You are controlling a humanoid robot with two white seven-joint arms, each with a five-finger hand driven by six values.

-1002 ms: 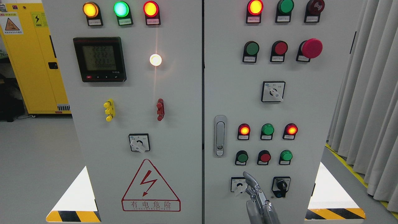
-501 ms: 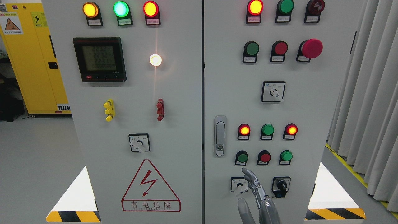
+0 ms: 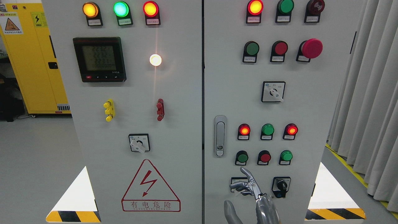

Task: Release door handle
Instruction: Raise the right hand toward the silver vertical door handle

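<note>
Head view: the robot faces a grey electrical cabinet (image 3: 174, 93) with two closed doors. The door handle (image 3: 220, 136), a slim vertical silver latch, sits flush in its recess at the left edge of the right-hand door, level with the lower row of lit indicator lamps (image 3: 267, 129). Nothing touches it.

The right hand (image 3: 248, 189) rises from the bottom edge of the picture, right of the middle, in front of the lower part of the right-hand door. Its fingers (image 3: 245, 174) are spread and hold nothing: one points up toward the row of push buttons (image 3: 265, 157), others fan leftward across the white selector switch (image 3: 239, 184), and the thumb (image 3: 229, 210) stands apart lower left. The hand is below and to the right of the handle, well clear of it, so the release is still to come, the open posture fitting a hand yet to reach it. Whether the fingertips touch the switch or merely pass before it I cannot tell. The black key switch (image 3: 281, 186) sits just right of the hand.

The left hand does not show.
</note>
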